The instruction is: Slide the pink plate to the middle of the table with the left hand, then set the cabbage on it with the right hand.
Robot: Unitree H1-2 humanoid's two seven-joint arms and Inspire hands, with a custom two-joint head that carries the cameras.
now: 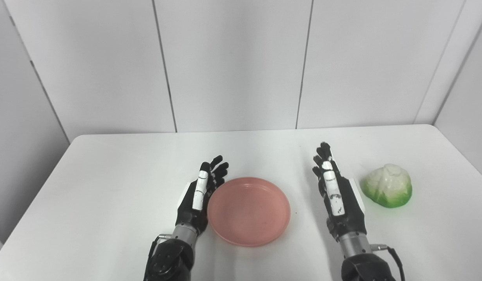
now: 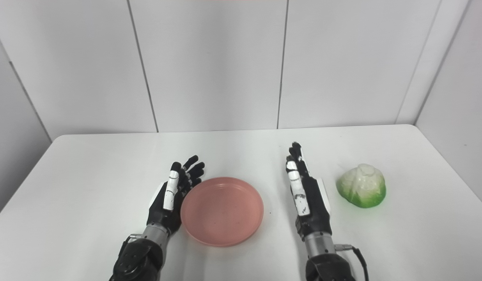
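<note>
Nearest the camera, both forearms rise from the bottom edge onto the white table (image 1: 108, 175). Between them lies the pink plate (image 1: 248, 210), empty, resting flat near the table's middle and toward the near edge. At its left rim stands the left hand (image 1: 200, 195), edge-on, fingers extended and slightly spread, holding nothing; whether it touches the rim cannot be told. Right of the plate and apart from it, the right hand (image 1: 334, 187) is likewise upright, fingers straight and close together, empty. Just beyond that hand, to its right, sits the cabbage (image 1: 387, 185), white on top and green below, on the bare table. Farthest off, grey wall panels (image 1: 233, 62) close the scene.
</note>
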